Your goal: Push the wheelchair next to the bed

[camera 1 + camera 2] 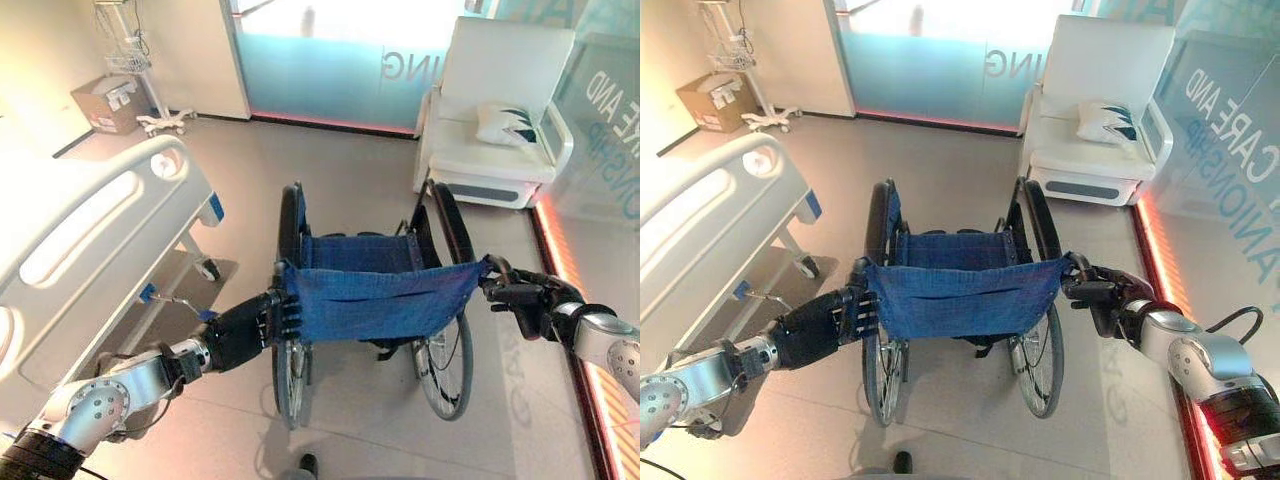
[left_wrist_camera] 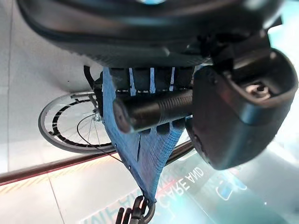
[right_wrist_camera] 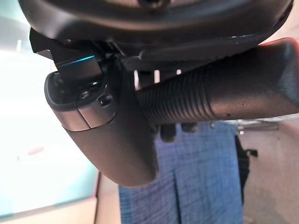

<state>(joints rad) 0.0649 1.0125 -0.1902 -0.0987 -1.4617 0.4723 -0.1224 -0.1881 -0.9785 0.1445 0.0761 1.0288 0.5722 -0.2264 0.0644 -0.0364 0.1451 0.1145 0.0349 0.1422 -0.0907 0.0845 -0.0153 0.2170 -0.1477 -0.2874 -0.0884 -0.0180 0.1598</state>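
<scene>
Wheelchair (image 1: 375, 300): stands on the floor (image 1: 350, 190), beside the foot end of the bed (image 1: 90, 240) but apart from it, facing the frosted glass wall.
Left hand (image 1: 245, 330): fingers closing round the left push handle (image 2: 154, 109).
Right hand (image 1: 1110, 300): wrapped round the right push handle (image 3: 219, 100).
Doing it well: judged, push evenly with both arms, then steer leftward so the wheel runs along the bed's side without clipping its caster (image 1: 208, 268).
</scene>
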